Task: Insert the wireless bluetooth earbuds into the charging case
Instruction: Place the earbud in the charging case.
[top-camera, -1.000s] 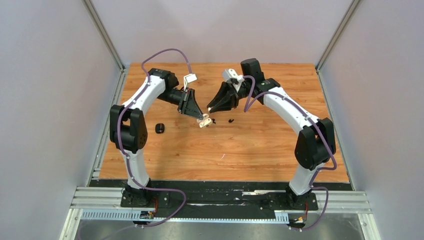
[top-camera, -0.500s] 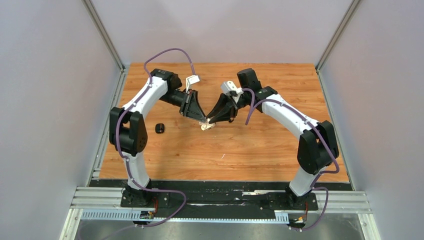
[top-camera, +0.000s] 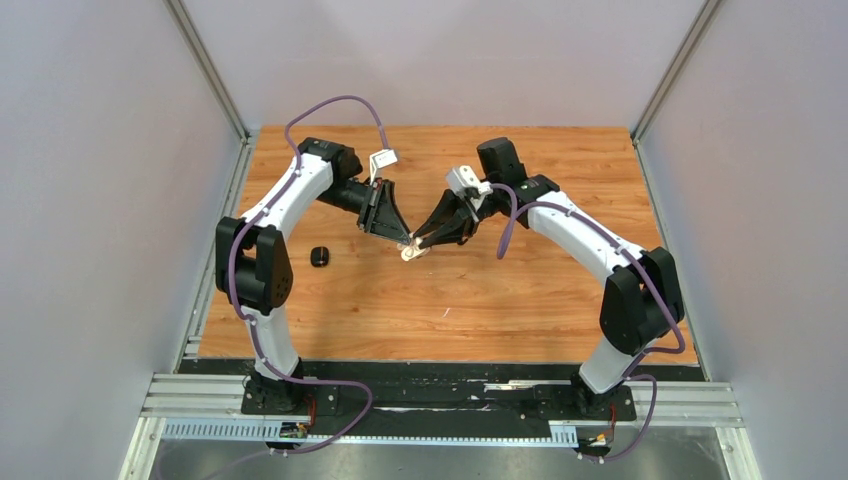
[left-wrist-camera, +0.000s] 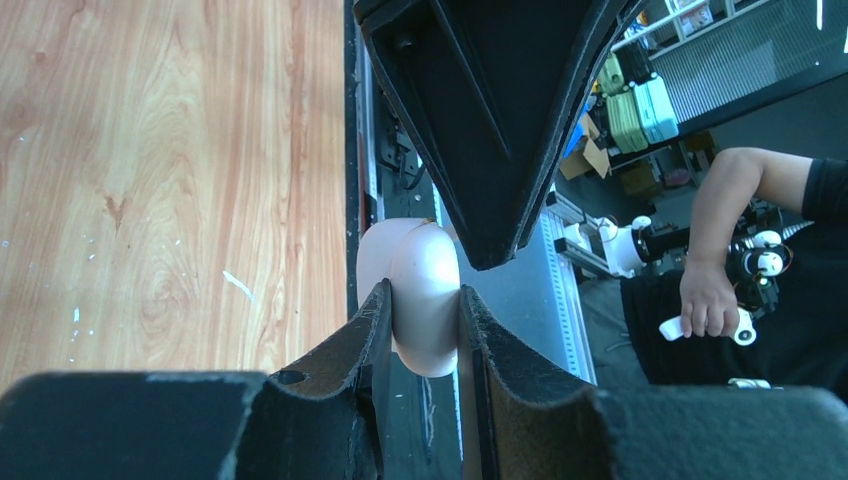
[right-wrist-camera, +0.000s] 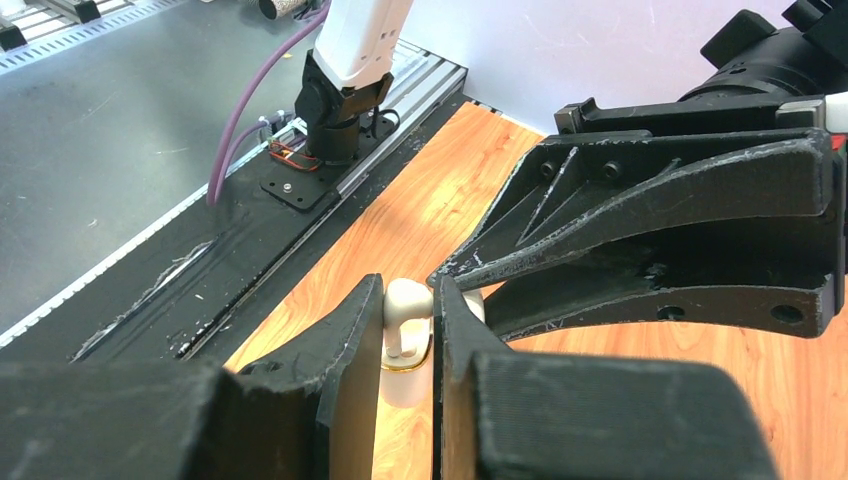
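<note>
My left gripper (top-camera: 406, 243) is shut on a cream-white charging case (top-camera: 410, 252) and holds it at the table's middle; in the left wrist view the case (left-wrist-camera: 425, 300) sits pinched between both fingers. The case is open, with a gold rim (right-wrist-camera: 404, 366). My right gripper (top-camera: 419, 239) meets it tip to tip and is shut on a small white earbud (right-wrist-camera: 405, 300). The earbud's stem points down into the case's opening. The black earbuds are hidden under the right gripper.
A small black case (top-camera: 319, 257) lies on the wooden table (top-camera: 450, 310) to the left, near the left arm's elbow. The left gripper's fingers (right-wrist-camera: 640, 230) fill the right of the right wrist view. Grey walls enclose the table.
My right gripper has moved toward my base with the earbud until its tip meets the case. The left gripper has kept the case almost still.
</note>
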